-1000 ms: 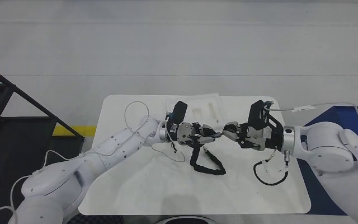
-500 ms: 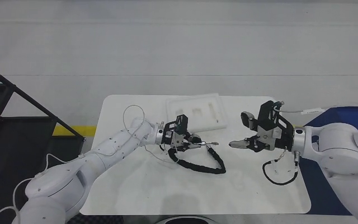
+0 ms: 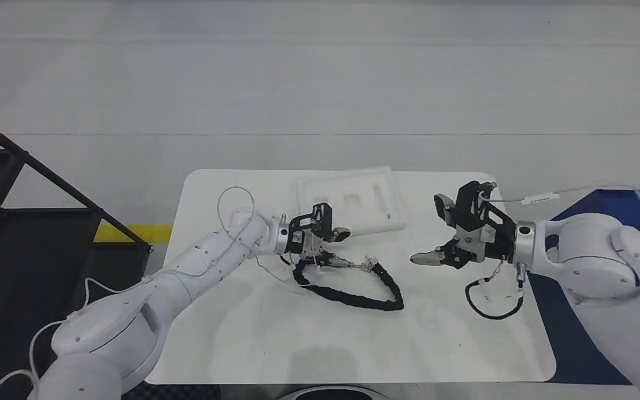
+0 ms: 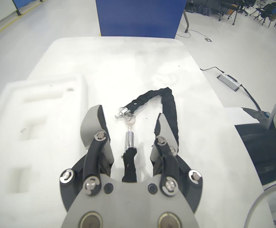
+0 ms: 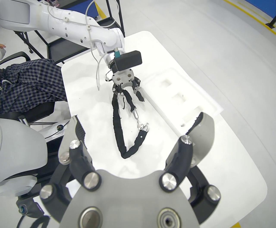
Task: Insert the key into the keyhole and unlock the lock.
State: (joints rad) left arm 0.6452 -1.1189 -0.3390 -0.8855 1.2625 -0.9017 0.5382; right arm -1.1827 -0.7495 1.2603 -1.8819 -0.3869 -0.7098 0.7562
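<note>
The lock (image 4: 129, 140) is lying on the counter (image 4: 129, 64), key (image 4: 130, 122) seemingly inserted and ends parted (unlocking looks done), while the left claw (image 4: 129, 112) and right claw (image 5: 139, 116) are hovering spread, empty.

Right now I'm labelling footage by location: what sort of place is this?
Likely a robotics lab in an open hall: white work table, blue partition, office chairs beyond, yellow floor line.

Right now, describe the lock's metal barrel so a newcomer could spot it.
On the white table, next to the white foam tray, a black fabric-sleeved chain lies in a loop. The barrel is the short cylinder capping the chain end nearest the open left gripper. Unlike the black sleeve, it is smooth, mirror-bright chrome.
</note>
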